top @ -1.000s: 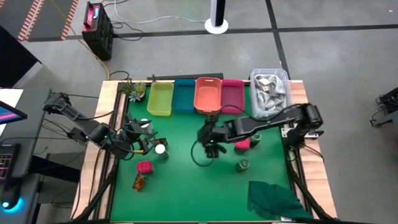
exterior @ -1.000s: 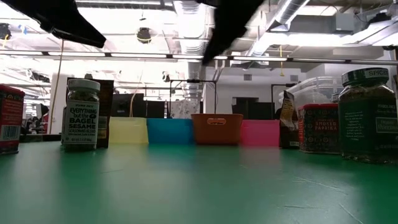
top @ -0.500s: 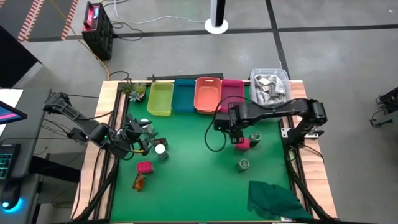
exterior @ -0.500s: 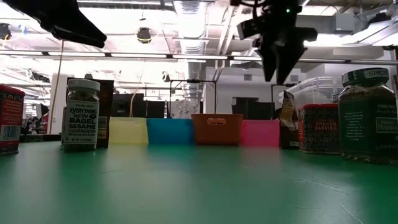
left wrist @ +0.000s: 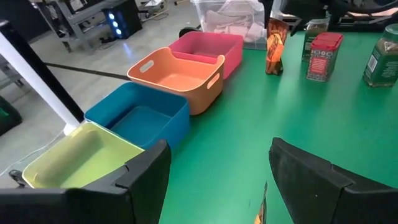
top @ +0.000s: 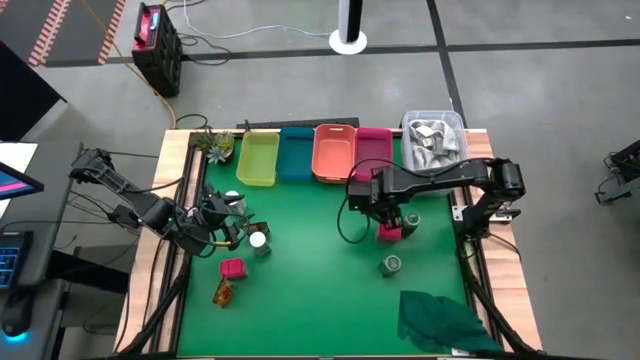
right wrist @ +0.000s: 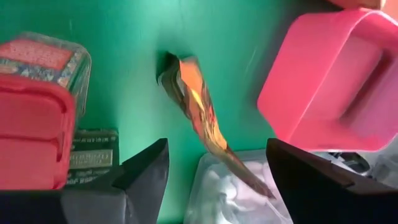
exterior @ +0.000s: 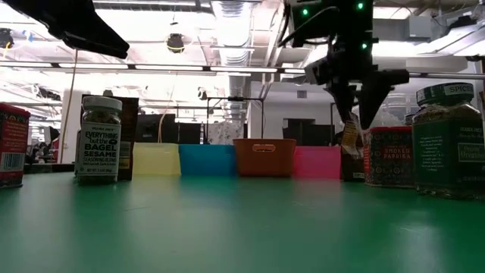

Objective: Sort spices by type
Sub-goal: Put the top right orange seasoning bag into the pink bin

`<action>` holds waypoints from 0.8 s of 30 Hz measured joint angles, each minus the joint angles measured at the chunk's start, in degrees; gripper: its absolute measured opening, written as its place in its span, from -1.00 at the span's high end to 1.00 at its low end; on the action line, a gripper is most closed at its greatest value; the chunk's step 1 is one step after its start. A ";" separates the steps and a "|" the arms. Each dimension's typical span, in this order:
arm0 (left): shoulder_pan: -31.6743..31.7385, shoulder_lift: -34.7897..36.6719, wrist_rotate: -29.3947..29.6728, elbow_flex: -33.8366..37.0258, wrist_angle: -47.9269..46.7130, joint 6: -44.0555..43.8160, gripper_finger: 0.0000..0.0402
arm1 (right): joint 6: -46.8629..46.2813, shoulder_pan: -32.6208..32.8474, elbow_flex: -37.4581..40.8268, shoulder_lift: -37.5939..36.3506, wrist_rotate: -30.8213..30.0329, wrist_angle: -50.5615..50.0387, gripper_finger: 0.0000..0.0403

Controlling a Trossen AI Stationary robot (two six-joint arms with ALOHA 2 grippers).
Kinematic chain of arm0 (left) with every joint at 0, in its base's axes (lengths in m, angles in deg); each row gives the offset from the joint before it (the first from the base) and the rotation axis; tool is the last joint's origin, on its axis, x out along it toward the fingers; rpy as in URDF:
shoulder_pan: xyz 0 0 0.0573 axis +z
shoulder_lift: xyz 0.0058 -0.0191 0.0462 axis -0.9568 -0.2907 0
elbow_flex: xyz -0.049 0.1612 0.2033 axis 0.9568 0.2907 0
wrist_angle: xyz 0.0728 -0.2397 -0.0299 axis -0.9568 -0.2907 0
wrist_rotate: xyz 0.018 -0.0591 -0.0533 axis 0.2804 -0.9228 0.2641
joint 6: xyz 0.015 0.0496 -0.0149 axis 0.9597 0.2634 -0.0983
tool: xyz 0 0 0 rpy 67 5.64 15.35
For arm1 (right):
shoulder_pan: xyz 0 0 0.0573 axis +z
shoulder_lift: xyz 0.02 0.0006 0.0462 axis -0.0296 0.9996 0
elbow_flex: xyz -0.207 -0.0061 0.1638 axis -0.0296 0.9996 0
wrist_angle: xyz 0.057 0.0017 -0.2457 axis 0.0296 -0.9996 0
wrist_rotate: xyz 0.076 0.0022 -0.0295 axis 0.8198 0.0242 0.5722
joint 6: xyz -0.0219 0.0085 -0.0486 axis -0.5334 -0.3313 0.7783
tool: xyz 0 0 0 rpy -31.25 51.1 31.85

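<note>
My right gripper (top: 388,211) hangs open, fingers pointing down, just above a standing brown-orange packet (right wrist: 198,118) near the pink bin (top: 373,150); in the low view its fingertips (exterior: 356,114) straddle the packet's top (exterior: 350,140) without touching. Beside the packet stand a pink-red cube packet (top: 389,232) and a round green jar (top: 411,222); another green jar (top: 390,265) stands nearer. My left gripper (top: 232,228) waits open on the table's left by a white-capped jar (top: 258,240), with a pink-red cube packet (top: 232,268) and a brown-orange piece (top: 223,292) nearer.
Along the far edge stand a yellow bin (top: 257,158), a blue bin (top: 296,155), an orange bin (top: 335,152) and the pink bin, then a clear tub (top: 433,140) of grey cloth. A dark green cloth (top: 440,320) lies at the near right corner.
My right gripper has swung from the table's middle toward the far right, stopping over the brown-orange packet by the pink bin and dropping slightly toward it. The left arm and all the spices have stayed where they were.
</note>
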 joint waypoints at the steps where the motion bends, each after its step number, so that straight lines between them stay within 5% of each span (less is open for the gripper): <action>1: 0.02 0.00 0.00 0.00 0.00 0.19 -0.29 | 0.27 -0.32 0.28 -0.02 -0.02 0.47 -0.47; 7: 0.06 0.00 0.02 0.00 0.02 0.40 -0.29 | 2.15 -2.40 0.43 -0.02 0.04 1.79 -0.16; 16: 0.06 0.00 0.15 0.00 0.07 0.17 -0.29 | 3.88 -3.01 -0.46 -0.02 1.90 -0.15 0.85; 24: 0.06 0.00 0.24 0.00 0.09 -1.37 -0.29 | 4.61 -3.07 -9.40 -0.04 2.08 -1.26 0.88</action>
